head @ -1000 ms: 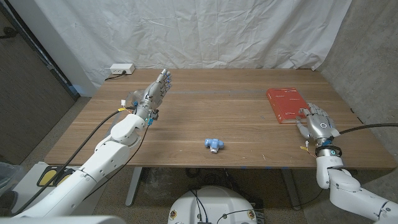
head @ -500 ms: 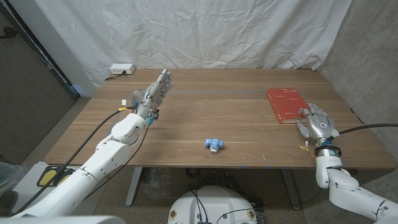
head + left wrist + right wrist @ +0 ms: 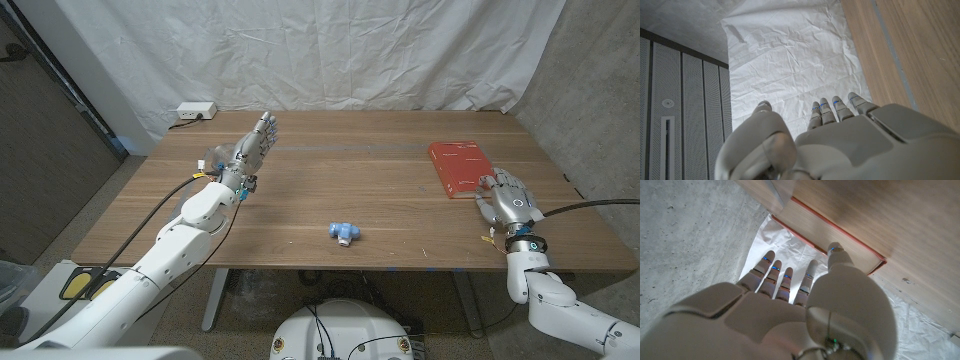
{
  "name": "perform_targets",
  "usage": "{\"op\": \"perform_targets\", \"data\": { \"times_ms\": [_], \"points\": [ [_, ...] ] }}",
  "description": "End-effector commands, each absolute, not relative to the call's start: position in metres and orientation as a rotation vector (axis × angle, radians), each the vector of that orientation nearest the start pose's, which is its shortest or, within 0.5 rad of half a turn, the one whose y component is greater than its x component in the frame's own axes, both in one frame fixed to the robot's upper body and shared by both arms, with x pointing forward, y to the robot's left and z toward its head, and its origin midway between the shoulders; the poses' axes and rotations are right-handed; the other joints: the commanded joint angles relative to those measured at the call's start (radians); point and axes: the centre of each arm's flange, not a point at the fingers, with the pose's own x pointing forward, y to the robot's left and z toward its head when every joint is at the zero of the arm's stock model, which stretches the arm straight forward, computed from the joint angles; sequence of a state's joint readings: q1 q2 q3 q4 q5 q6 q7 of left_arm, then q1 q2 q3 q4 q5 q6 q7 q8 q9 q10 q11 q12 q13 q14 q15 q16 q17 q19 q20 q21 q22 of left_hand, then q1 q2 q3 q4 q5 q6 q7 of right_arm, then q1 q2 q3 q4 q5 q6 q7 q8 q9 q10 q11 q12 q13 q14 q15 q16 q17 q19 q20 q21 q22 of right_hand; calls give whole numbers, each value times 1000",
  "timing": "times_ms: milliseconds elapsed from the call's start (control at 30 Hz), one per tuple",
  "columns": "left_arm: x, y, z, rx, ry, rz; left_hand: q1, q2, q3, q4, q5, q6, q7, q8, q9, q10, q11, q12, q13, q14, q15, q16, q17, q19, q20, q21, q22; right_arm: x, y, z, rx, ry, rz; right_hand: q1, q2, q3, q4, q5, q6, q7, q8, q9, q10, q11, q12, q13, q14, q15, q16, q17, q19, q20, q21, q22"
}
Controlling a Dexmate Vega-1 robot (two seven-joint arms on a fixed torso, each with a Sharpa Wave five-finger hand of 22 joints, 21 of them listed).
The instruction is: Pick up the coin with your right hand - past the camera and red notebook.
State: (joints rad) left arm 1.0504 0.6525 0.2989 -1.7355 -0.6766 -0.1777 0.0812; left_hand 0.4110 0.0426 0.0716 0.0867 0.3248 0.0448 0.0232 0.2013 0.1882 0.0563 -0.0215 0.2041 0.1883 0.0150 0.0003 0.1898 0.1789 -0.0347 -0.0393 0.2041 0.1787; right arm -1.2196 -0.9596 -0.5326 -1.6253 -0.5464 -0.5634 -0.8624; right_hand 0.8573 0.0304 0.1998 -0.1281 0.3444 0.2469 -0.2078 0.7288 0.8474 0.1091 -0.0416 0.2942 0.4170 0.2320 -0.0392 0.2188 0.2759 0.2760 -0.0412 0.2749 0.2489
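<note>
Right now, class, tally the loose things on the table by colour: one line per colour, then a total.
Red: 1, notebook
Blue: 1, small toy
White: 1, power strip
Total: 3

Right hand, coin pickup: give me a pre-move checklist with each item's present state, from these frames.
1. Coin located: not ok; no coin can be made out on the table.
2. Right hand free: ok; fingers spread, holding nothing.
3. Red notebook position known: ok; it lies on the table right by the right hand's fingers.
4. Camera landmark found: cannot tell; only a small blue object sits mid-table.
5. Left hand out of the way: ok; empty, over the table's far left.
</note>
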Motion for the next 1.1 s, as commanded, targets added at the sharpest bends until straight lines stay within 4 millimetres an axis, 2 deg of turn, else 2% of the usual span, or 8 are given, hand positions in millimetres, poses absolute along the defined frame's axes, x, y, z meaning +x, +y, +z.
{"op": "perform_targets", "data": {
  "times_ms": [33, 333, 733, 867, 967, 1100],
  "points": [
    [580, 266, -9, -17, -624, -271, -1, 8, -9, 4, -1, 8, 3, -2, 2, 1, -8, -3, 1, -6, -3, -2, 5, -10, -17, -3, 3, 539, -413, -153, -1565, -464, -780, 6, 3, -6, 4, 8, 16, -5, 16, 15, 18, -5, 14, 9, 14, -39, 7, 5, 6, -21, 11, 3],
    [582, 264, -7, -13, -623, -272, 0, 9, -10, 4, -1, 9, 3, -1, 2, 2, -5, -2, 1, -6, -4, -2, 5, -10, -17, -3, 3, 542, -416, -152, -1555, -461, -789, 4, 12, -13, 8, 7, 32, -6, 50, 48, 45, -11, 34, 25, 32, -46, 14, 14, 11, -21, 19, 6],
    [584, 262, -6, -12, -623, -276, 1, 9, -12, 4, -1, 9, 2, -1, 2, 1, -6, -3, 1, -6, -5, -2, 4, -11, -16, -3, 3, 542, -419, -150, -1543, -461, -795, 3, 19, -19, 12, 6, 47, -6, 77, 72, 66, -20, 49, 37, 45, -51, 19, 21, 20, -25, 28, 9],
    [584, 262, -6, -13, -622, -274, 1, 10, -13, 4, -2, 9, 2, -1, 2, -1, -8, -3, 1, -7, -5, -2, 4, -11, -17, -3, 3, 542, -420, -151, -1538, -462, -794, -1, 30, -21, 17, 4, 69, -6, 102, 90, 85, -29, 62, 45, 53, -55, 22, 27, 26, -28, 35, 11],
    [583, 262, -6, -10, -622, -274, 1, 10, -13, 4, -2, 8, 3, -2, 2, -1, -8, -3, 1, -8, -6, -2, 4, -11, -17, -3, 3, 541, -422, -152, -1532, -462, -801, -3, 40, -25, 21, 1, 105, -5, 135, 111, 108, -38, 76, 54, 67, -63, 27, 34, 29, -32, 41, 14],
    [583, 262, -7, -12, -620, -273, 1, 10, -14, 4, -2, 8, 3, -2, 2, -1, -8, -3, 2, -8, -6, -2, 4, -11, -17, -3, 3, 541, -423, -152, -1529, -465, -803, -2, 49, -26, 22, -3, 130, -6, 160, 127, 127, -48, 89, 62, 81, -66, 31, 41, 33, -34, 47, 16]
  ]
}}
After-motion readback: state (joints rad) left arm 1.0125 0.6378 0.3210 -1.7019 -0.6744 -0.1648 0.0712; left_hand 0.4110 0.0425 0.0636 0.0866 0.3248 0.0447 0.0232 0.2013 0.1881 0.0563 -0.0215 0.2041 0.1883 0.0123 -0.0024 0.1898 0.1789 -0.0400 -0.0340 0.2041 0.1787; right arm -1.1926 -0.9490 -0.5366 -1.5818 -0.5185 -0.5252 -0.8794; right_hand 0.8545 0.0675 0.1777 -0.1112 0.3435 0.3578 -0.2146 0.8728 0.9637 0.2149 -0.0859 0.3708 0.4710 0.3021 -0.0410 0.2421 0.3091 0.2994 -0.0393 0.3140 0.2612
